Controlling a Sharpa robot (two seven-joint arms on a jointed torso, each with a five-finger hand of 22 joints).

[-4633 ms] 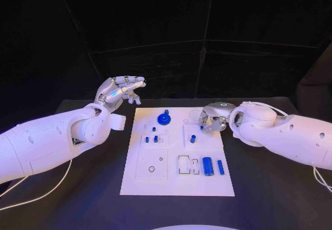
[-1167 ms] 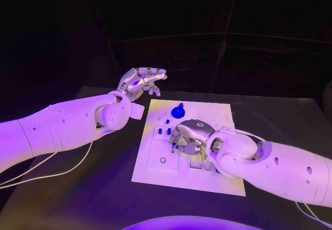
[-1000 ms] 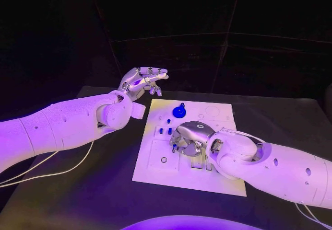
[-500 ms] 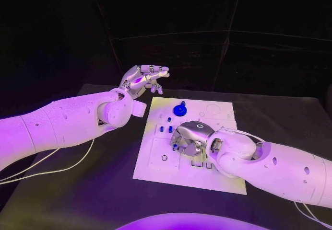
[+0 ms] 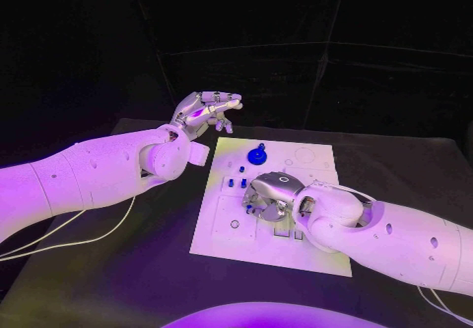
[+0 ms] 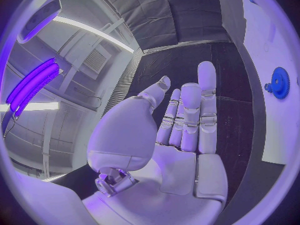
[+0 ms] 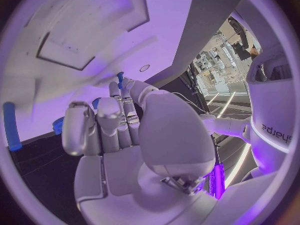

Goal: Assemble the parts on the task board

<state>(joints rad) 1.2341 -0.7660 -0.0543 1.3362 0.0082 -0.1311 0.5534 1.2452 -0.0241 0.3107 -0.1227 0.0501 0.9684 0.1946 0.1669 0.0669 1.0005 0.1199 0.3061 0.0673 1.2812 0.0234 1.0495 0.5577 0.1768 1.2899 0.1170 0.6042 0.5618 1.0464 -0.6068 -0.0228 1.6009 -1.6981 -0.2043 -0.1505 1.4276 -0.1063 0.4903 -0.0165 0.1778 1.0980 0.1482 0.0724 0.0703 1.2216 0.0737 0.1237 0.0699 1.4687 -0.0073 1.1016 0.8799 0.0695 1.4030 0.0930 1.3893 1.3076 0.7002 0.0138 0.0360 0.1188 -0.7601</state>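
Observation:
The white task board (image 5: 225,242) lies mid-table. My right hand (image 5: 268,198) hovers low over its middle, fingers curled down. In the right wrist view my right hand (image 7: 125,130) pinches a small blue peg (image 7: 120,78) between thumb and a fingertip, above the board (image 7: 81,15); a blue cylinder (image 7: 9,126) lies beside it. A blue gear (image 5: 257,157) sits near the board's far edge, with three small blue pegs (image 5: 236,182) standing below it. My left hand (image 5: 205,109) is raised beyond the board's far left corner, fingers apart and holding nothing. The left wrist view has this hand (image 6: 181,130) and the gear (image 6: 279,82).
The black table (image 5: 138,273) spreads around the board, with bare room on the left and at the front. A white cable (image 5: 84,240) hangs under my left arm. A dark curtain closes off the back.
My right hand has come from the board's far right edge to its middle and has stayed there for the last second. My left hand has stayed raised.

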